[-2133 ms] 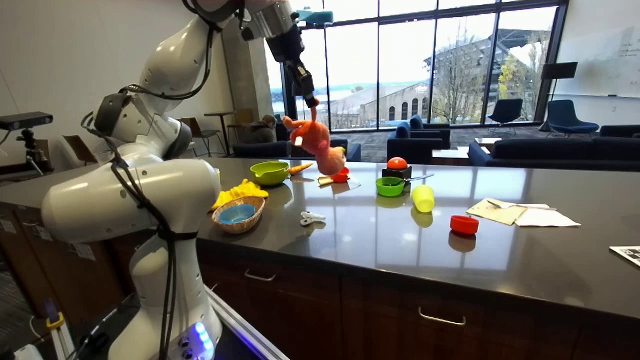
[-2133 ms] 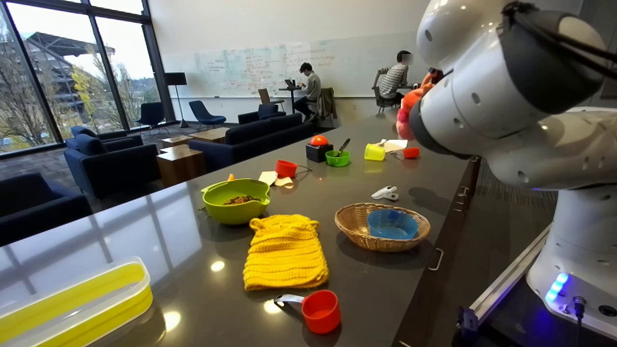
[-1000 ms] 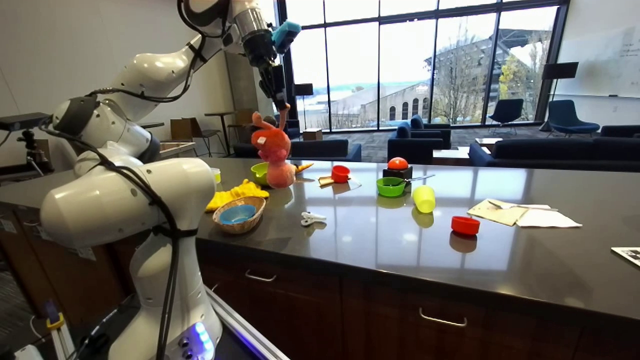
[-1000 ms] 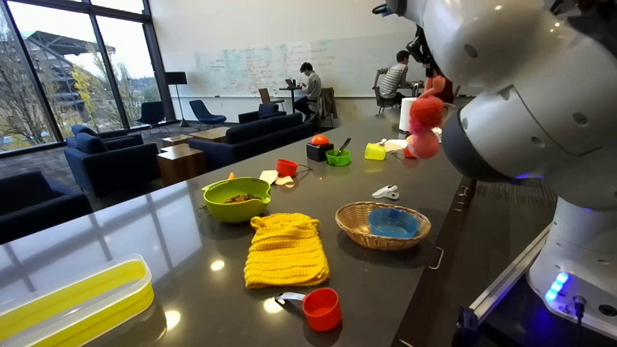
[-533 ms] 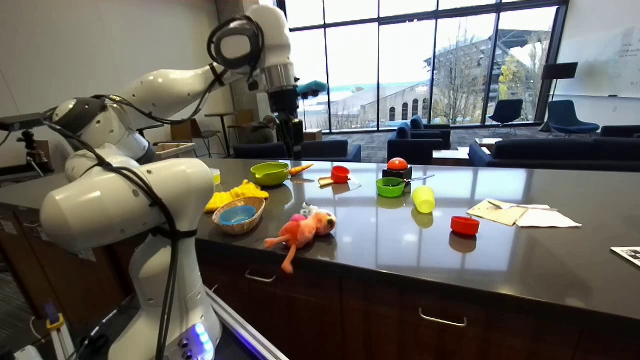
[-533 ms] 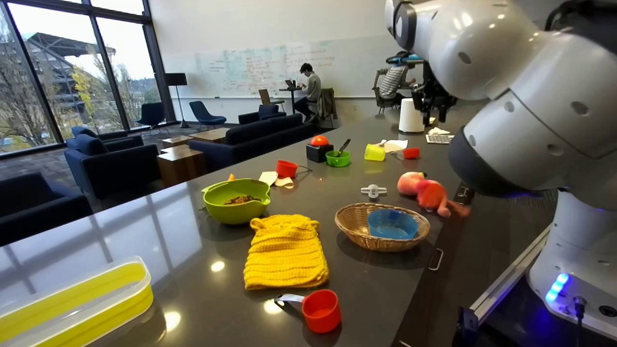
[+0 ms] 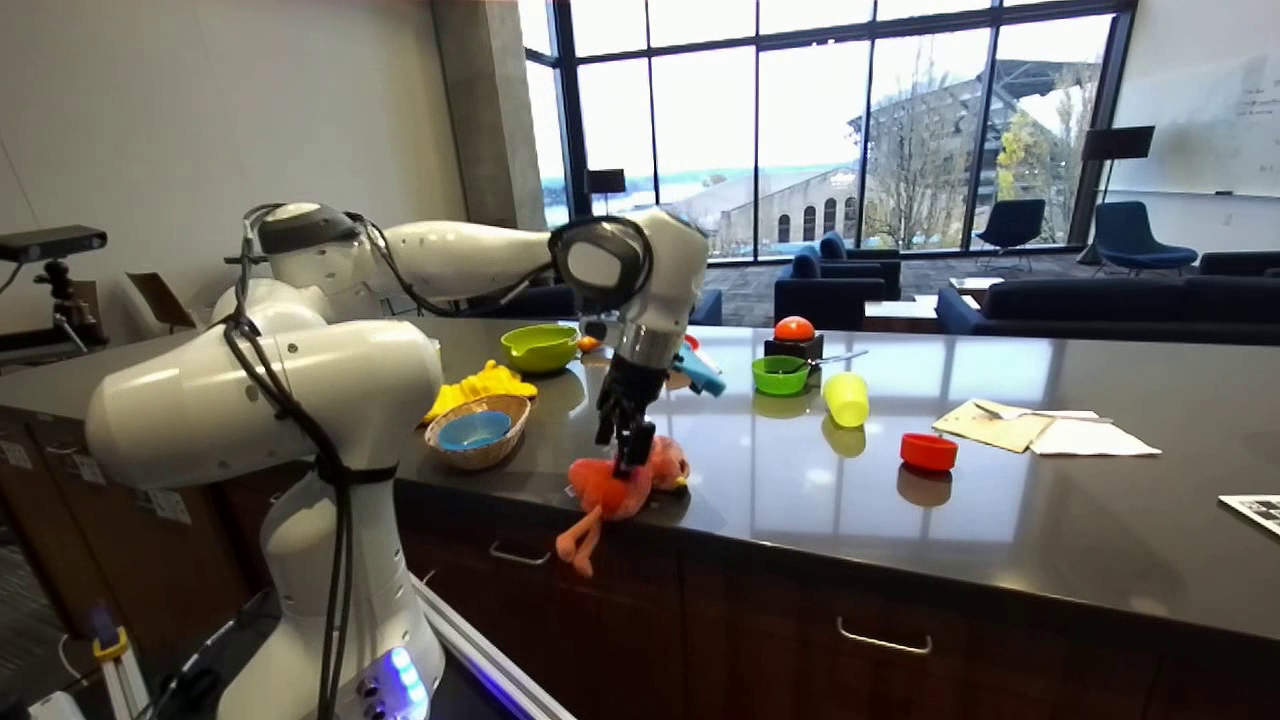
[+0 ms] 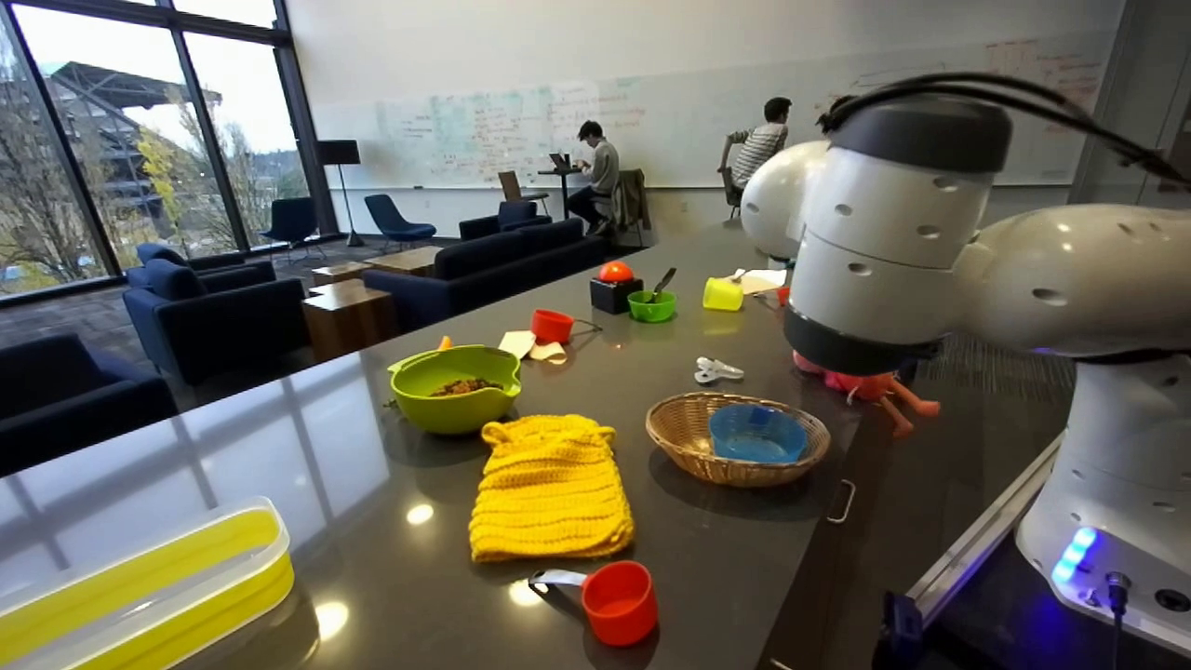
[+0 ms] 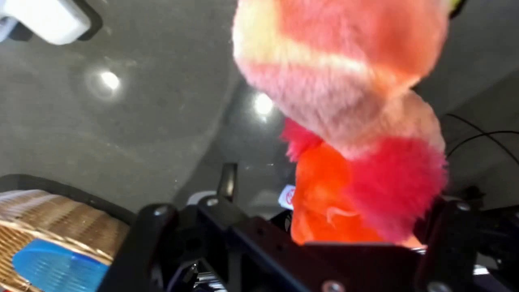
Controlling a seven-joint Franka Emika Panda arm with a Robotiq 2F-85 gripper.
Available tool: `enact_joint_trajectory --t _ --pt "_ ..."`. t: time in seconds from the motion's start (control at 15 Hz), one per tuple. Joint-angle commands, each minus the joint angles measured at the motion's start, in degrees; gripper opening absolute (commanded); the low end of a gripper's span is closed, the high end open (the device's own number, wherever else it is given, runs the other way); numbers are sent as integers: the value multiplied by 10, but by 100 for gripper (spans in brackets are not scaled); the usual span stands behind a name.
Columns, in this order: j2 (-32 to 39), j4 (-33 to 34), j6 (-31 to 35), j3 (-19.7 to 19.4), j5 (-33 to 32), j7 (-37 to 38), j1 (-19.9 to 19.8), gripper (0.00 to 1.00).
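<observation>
A plush toy (image 7: 597, 487), orange-pink with a crimson tuft, lies at the counter's front edge. Its legs (image 8: 918, 406) hang over that edge. My gripper (image 7: 620, 456) is down at the toy's body with its jaws spread. In the wrist view, the orange body of the plush toy (image 9: 320, 182) shows between the widely parted fingers (image 9: 228, 182) of my gripper (image 9: 331, 196); whether they touch it cannot be told. The arm covers the gripper and part of the plush toy (image 8: 861, 383) in an exterior view. Beside the toy lies a white clip (image 8: 716, 370).
Close by stands a wicker basket (image 8: 675, 456) holding a blue bowl (image 8: 758, 433). A yellow knitted cloth (image 8: 554, 493) and a green bowl (image 8: 456, 391) lie beyond it. Toward the far end are a yellow cup (image 7: 847, 400), a red cup (image 7: 928, 451) and a red-topped button box (image 7: 794, 340).
The toy hung from the gripper, then was let go and fell onto the counter edge. The gripper has opened and come down to it. The clip has shifted slightly.
</observation>
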Motion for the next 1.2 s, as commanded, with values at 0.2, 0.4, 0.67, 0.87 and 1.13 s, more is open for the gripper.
enact_joint_trajectory --t 0.2,0.4,0.67,0.87,1.13 --pt "-57 64 -32 72 11 -9 -91 57" --pt "-66 72 -33 73 0 -15 -117 38" --pt "-80 70 -31 70 -7 -23 -142 4" --pt "-91 73 -35 70 -12 -34 -151 3" --pt "-93 68 -21 59 -21 -77 -138 2"
